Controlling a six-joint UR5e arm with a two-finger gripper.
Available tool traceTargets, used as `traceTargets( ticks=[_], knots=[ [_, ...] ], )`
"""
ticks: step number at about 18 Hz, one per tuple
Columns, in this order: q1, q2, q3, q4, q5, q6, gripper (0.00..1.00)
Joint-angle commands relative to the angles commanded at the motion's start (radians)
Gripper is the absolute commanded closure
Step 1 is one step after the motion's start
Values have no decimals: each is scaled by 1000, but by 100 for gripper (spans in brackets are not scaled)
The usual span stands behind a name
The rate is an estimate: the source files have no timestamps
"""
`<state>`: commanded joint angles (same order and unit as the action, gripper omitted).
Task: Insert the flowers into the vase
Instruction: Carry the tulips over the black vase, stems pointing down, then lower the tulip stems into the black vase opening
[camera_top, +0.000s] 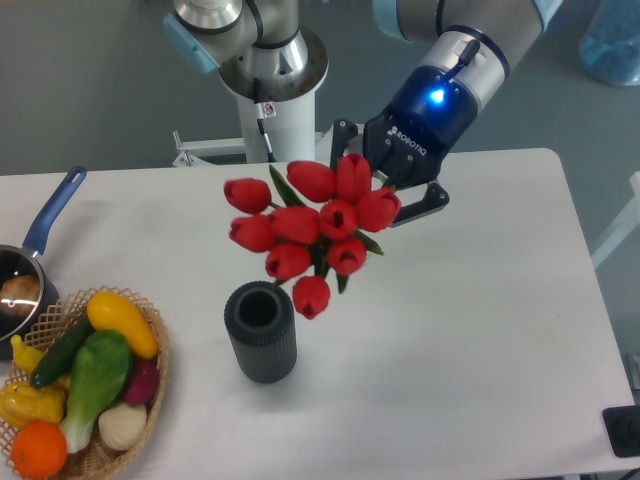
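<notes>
Gripping the flowers (312, 227) by their stems, the gripper (385, 190) is holding them with fingers clamped, buds hanging in the air just above and right of the upright vase (260, 331).

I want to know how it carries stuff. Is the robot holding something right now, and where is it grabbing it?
Yes. The tool is holding the bunch of red tulips by the stem end, behind the buds. The buds stick out toward the left, above the dark grey vase.
</notes>
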<state>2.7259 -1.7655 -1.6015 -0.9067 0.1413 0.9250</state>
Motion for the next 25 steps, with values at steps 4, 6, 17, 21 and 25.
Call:
traceTargets(
  ticks=[4, 6, 17, 21, 25],
  knots=[
    [-18, -26, -31, 63, -58, 18, 100],
    [-34, -37, -61, 74, -115, 58, 100],
    [-68, -72, -127, 74, -206, 160, 100],
    [-81, -68, -146, 74, -206, 161, 100],
    [-89, -72, -153, 74, -206, 167, 100]
  ],
)
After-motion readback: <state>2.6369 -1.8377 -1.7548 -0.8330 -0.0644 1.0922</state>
